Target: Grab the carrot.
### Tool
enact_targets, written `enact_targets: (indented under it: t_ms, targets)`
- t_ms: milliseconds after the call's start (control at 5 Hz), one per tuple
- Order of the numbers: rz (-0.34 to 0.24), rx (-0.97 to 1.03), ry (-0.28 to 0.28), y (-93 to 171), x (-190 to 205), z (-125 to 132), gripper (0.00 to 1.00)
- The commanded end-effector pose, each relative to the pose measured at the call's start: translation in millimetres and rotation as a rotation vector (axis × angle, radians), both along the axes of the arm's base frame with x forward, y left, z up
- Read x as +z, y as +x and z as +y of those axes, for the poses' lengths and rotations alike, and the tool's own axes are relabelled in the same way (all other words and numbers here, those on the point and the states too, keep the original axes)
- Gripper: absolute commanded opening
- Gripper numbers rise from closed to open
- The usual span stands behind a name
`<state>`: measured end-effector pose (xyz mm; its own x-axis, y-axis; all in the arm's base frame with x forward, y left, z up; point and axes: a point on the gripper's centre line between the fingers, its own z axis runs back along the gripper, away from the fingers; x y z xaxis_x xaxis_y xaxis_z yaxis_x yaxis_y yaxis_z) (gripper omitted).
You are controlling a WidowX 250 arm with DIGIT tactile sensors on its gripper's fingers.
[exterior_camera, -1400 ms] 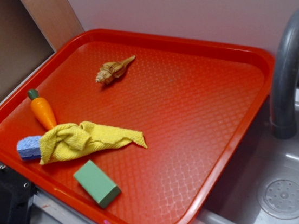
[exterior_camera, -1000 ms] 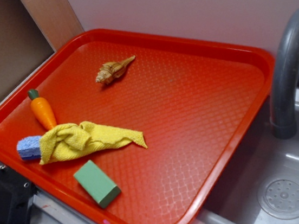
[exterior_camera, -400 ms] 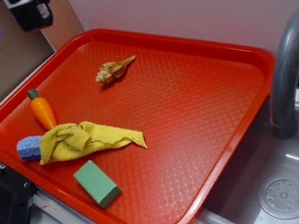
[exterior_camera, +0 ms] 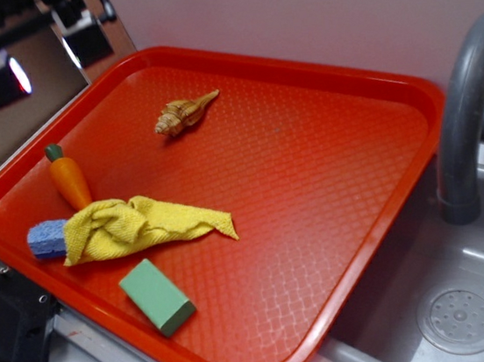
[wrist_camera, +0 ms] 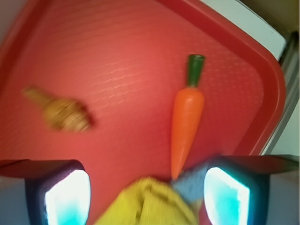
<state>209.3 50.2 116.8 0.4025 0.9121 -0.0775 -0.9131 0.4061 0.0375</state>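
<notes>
The carrot (exterior_camera: 69, 179) is a small orange toy with a green stem cap, lying on the red tray (exterior_camera: 318, 83) near its left rim. Its tip touches the yellow cloth (exterior_camera: 137, 225). In the wrist view the carrot (wrist_camera: 186, 117) lies ahead, stem pointing away, nearer the right finger. My gripper (exterior_camera: 43, 57) hangs high above the tray's far left corner, open and empty. In the wrist view the gripper (wrist_camera: 147, 199) shows two wide-apart fingers (wrist_camera: 227, 197) with nothing between them.
A tan spiral seashell (exterior_camera: 182, 112) lies at the tray's back, also in the wrist view (wrist_camera: 63, 114). A blue sponge (exterior_camera: 48, 237) sits under the cloth's left end. A green block (exterior_camera: 156, 296) lies near the front rim. A grey tap (exterior_camera: 467, 109) and sink (exterior_camera: 458, 318) stand at the right.
The gripper came into view at the top left and has moved down and right toward the tray. The carrot and other objects have not moved.
</notes>
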Motion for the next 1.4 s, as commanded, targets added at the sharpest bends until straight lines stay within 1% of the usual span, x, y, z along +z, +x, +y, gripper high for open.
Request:
enact_targets:
  t_ms: [0,200,400,600,800,1000,1200]
  targets:
    - [-0.018,0.035,0.123,-24.1,-34.1,31.9,1.0]
    - [-0.025,0.02,0.172,-28.7,-46.7,35.4,1.0]
    - [-0.036,0.023,0.232,-31.2,-67.7,37.6,1.0]
    - [-0.092,0.028,0.253,-27.7,-86.3,37.8,1.0]
    - [-0.12,-0.028,0.253,-24.5,-97.7,30.4,1.0]
    - [-0.155,-0.08,0.276,-27.2,-96.5,24.9,0.0]
    - [-0.184,-0.105,0.285,-31.3,-84.7,21.3,0.0]
